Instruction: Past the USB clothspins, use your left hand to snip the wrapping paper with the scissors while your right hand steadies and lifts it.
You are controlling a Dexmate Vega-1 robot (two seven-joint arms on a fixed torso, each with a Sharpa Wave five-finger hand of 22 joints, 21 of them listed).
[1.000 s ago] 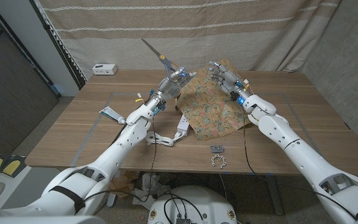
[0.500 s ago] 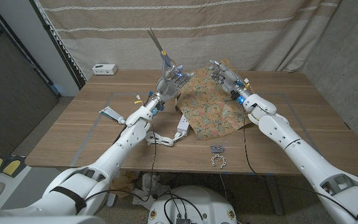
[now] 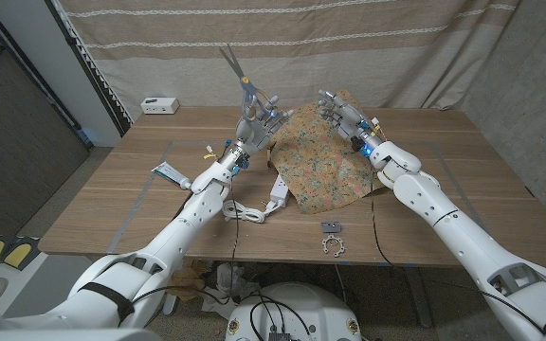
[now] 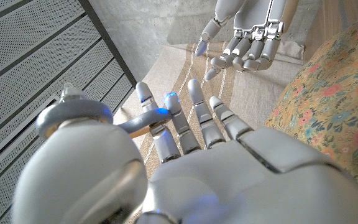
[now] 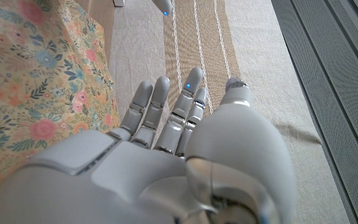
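While my left hand [image 3: 257,118] grips the scissors [image 3: 239,74] by their handles, blades raised and pointing up and away from the table [image 3: 112,199], the floral wrapping paper [image 3: 325,161] lies draped on the wood between my two arms. At its far edge my right hand [image 3: 341,114] is raised beside the paper; whether its partly curled fingers [image 5: 157,102] actually pinch the sheet cannot be told.
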